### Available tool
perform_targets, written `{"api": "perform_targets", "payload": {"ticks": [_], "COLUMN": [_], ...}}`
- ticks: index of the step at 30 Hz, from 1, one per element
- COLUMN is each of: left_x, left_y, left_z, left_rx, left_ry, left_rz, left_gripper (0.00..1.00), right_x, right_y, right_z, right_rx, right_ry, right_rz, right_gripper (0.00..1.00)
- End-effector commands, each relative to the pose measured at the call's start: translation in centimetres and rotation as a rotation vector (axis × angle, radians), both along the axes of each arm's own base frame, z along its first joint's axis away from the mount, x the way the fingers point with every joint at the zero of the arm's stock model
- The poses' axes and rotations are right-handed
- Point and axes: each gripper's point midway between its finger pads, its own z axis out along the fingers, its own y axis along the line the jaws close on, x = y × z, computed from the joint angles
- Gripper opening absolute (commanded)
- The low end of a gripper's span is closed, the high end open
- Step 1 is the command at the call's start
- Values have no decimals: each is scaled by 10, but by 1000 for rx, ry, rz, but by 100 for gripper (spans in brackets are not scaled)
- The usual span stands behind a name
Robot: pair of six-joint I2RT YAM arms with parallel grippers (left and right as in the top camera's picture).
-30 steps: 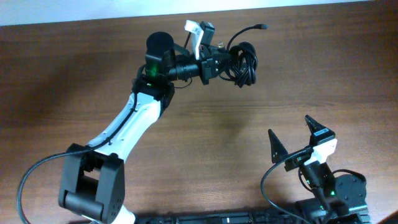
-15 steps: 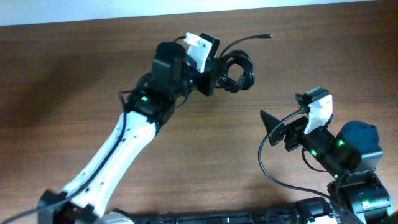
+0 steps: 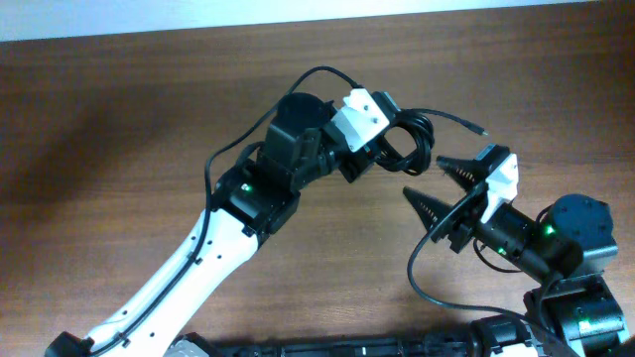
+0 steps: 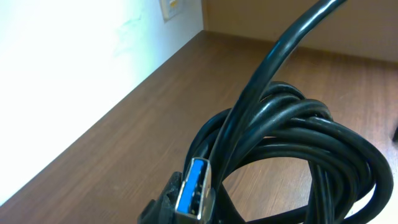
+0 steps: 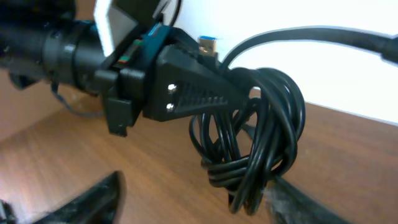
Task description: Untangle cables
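Starting at the left: the left gripper (image 3: 375,151) is up off the table (image 3: 119,119), jaws clamped on the cables (image 3: 409,147). They're a tight black coil hanging in the air, not lying on the wood. The left wrist view is filled by that coil, with the blue plug (image 4: 191,194) tucked right at the grip. Moving across, one free end (image 3: 474,127) pokes out of the bundle towards the right.

Over on the right, the right gripper (image 3: 424,177) sits close beside the coil, jaws spread wide with nothing in them. Its own camera shows the cables (image 5: 261,146) dangling dead ahead, framed by its fingers (image 5: 93,199).

The step in hand looks like a two-handed pull-apart. To do it well, I'd say the right gripper should take one strand only, ideally the free end or an outer loop, rather than bite the whole knot. It should close firmly, then draw away slowly while the left holds fast. Grab the lot and the tangle likely just tightens.
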Motion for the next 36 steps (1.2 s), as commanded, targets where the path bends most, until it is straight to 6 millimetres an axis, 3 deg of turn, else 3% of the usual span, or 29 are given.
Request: {"api": "perform_targets", "payload": {"ticks": [1,8,9,12,14,21,23,26,28,36], "left_x": [-8,-25,-29,-31,-31,-35,-23,12,21,26], "left_y": [3,-9,-13,-15,-15,-17,-10,19,32,42], "left_z": [30,35,36,37,37,42,44,43,38,35], "left_rx": [-35,-23,-18,-23,-23,-43,-81,-164,-199,-236], "left_ry": [-78,-120,-137,-141,-140,-144,-91,25,82,127], "left_rz": [-5,-74,-90,-97,-98,-122,-19,298,413,499], "left_gripper": [0,0,0,0,0,0,0,0,8,16], "right_x": [3,7,8,9,9,10,9,9,9,9], "right_y": [-6,-10,-10,-10,-10,-12,-12,-12,-12,-12], "right_z": [6,4,3,0,-1,-2,-3,-3,-3,-4], "right_rx": [-8,-15,-16,-18,-19,-23,-23,-23,-23,-23], "right_ry": [-8,-6,-1,13,16,22,25,23,23,28], "right_rz": [-43,-72,-73,-73,-73,-84,-84,-84,-84,-84], "right_gripper": [62,62,57,19,7,4,4,4,4,4]}}
